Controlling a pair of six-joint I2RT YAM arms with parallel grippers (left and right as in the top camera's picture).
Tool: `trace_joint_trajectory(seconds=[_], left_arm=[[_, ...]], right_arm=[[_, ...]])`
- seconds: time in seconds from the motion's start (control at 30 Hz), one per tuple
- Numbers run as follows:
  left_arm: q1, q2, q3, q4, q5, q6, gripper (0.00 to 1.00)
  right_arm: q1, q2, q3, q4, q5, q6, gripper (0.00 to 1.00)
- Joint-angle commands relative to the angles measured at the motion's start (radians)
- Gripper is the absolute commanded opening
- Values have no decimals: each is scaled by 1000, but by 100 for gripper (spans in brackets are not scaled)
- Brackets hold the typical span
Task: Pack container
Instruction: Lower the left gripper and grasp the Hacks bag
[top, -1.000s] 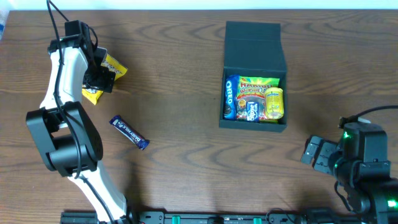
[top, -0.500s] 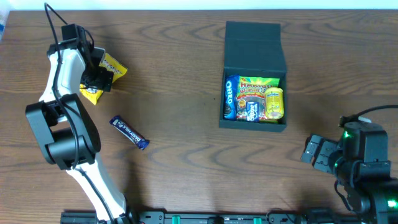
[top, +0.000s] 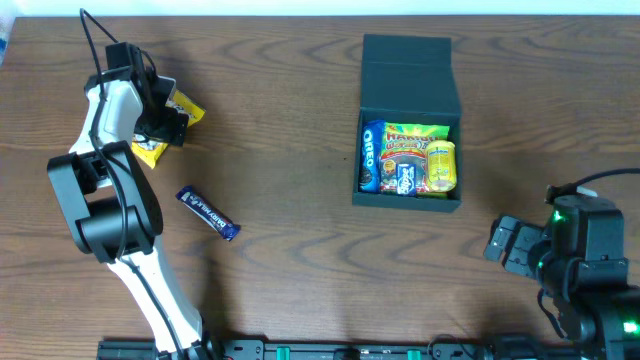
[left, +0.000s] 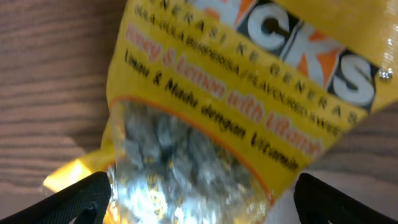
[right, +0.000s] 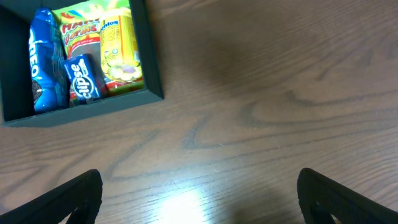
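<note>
While we scan from the left, our left gripper (top: 160, 125) sits over a yellow packet (top: 186, 108) at the table's (top: 290, 110) far-left side. In the left wrist view its fingers (left: 78, 199) are spread wide, with the packet lying between them and not pinched. Nearer us, a small blue bar (top: 208, 213) lies on its own on the wood.

Right of centre is the container (top: 410, 70): dark teal-green, matte, plain and square, with rigid walls and its flap lid flipped back on the far side. It's only a little bigger than the snacks inside. We can see an Oreo pack (top: 369, 155) along its left wall, a green-and-yellow bag (top: 415, 138) in the middle, a yellow pack (top: 443, 165) on the right, and a little blue Eclipse pack (top: 405, 181) at the front.

Our right gripper (top: 505, 248) hangs at the near-right, well apart from the container, its fingers wide with only bare table between them.
</note>
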Motion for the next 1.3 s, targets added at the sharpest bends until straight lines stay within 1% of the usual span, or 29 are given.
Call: trace_joint_trajectory(seconds=[0.0, 0.1, 0.33, 0.43, 0.47, 0.53, 0.77, 0.93, 1.0, 1.03, 1.07, 1.17, 1.27], left_arm=[[2, 7, 13, 12, 35, 3, 95], [2, 7, 13, 14, 61, -2, 95], [2, 7, 13, 18, 61, -16, 95], [2, 7, 13, 19, 60, -27, 100], [2, 7, 13, 19, 60, -27, 94], [2, 7, 13, 18, 60, -27, 90], [2, 7, 13, 19, 50, -44, 86], [2, 7, 13, 18, 41, -54, 79], [2, 7, 13, 17, 41, -62, 63], [2, 7, 13, 17, 41, -66, 63], [2, 7, 13, 16, 41, -67, 66], [1, 7, 13, 13, 41, -69, 68], [1, 7, 13, 11, 42, -78, 68]], right_arm=[[-8, -3, -1, 0, 7, 10, 99], [-8, -3, -1, 0, 7, 10, 99], [-8, -3, -1, -1, 7, 10, 99], [-8, -3, -1, -1, 7, 10, 99], [-8, -3, -1, -1, 7, 10, 99], [-8, -3, -1, -1, 7, 10, 99], [-8, -3, -1, 0, 8, 10, 99], [-8, -3, -1, 0, 8, 10, 99], [-8, -3, -1, 0, 8, 10, 99], [-8, -3, -1, 0, 8, 10, 99], [-8, -3, -1, 0, 8, 10, 99], [-8, -3, -1, 0, 8, 10, 99], [-8, -3, -1, 0, 8, 10, 99]])
